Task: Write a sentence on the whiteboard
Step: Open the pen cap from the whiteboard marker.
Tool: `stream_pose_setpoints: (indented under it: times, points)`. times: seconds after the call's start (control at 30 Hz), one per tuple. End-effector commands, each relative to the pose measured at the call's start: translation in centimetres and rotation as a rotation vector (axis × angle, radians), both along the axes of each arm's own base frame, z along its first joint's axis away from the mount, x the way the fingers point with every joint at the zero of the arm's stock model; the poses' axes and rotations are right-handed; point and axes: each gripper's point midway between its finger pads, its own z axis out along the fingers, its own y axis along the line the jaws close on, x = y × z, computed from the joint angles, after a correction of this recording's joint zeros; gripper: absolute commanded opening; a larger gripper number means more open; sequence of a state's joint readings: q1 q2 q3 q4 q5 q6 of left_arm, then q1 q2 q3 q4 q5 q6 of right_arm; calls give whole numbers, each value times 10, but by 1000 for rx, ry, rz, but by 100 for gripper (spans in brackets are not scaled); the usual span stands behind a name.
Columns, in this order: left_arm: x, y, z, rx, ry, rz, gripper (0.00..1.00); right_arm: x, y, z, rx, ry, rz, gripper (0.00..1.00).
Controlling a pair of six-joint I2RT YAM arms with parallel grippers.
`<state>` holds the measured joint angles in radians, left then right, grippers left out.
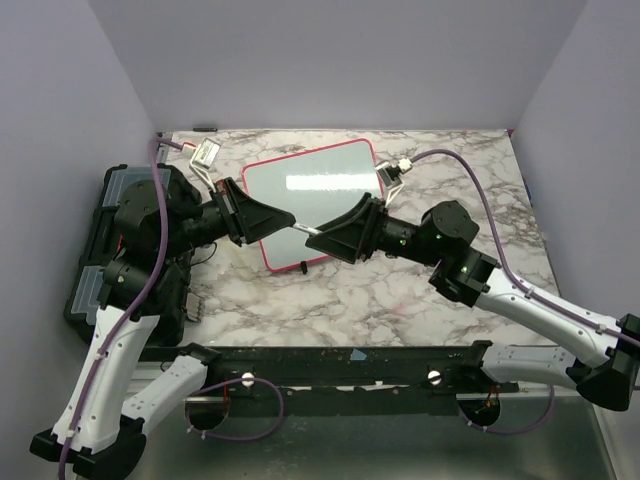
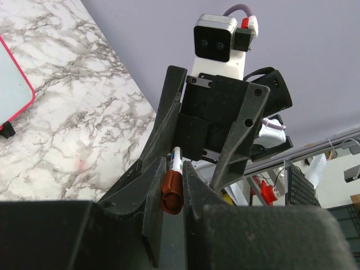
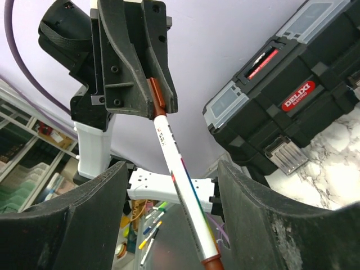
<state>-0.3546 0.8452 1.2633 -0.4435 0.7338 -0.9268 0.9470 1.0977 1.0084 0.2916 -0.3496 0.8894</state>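
Note:
The whiteboard (image 1: 310,190), glossy white with a thin red frame, lies flat at the back middle of the marble table; its corner shows in the left wrist view (image 2: 14,84). A white marker (image 1: 308,229) is held in the air over the board's near edge. My left gripper (image 1: 290,222) is shut on the marker's brown-red cap (image 2: 172,191). My right gripper (image 1: 326,240) faces it, open, with its fingers either side of the marker's white barrel (image 3: 180,169) and not touching it. The left gripper (image 3: 154,104) shows in the right wrist view pinching the cap end.
A black toolbox (image 1: 110,240) stands at the left edge under my left arm; it also shows in the right wrist view (image 3: 281,95). A small black foot (image 1: 303,266) sits at the board's near edge. Purple walls close in on three sides.

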Motion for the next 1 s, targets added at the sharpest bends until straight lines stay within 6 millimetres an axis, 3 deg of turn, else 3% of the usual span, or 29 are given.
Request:
stream_pose_setpoints:
  times: [0.0, 0.4, 0.97]
  points:
    - [-10, 1, 19, -58, -70, -25, 0, -8, 4, 24, 64, -38, 58, 65]
    - [-6, 6, 20, -113, -111, 34, 0, -5, 17, 39, 98, -57, 94, 50]
    - [4, 11, 8, -98, -107, 105, 0, -2, 19, 50, 133, -75, 90, 44]
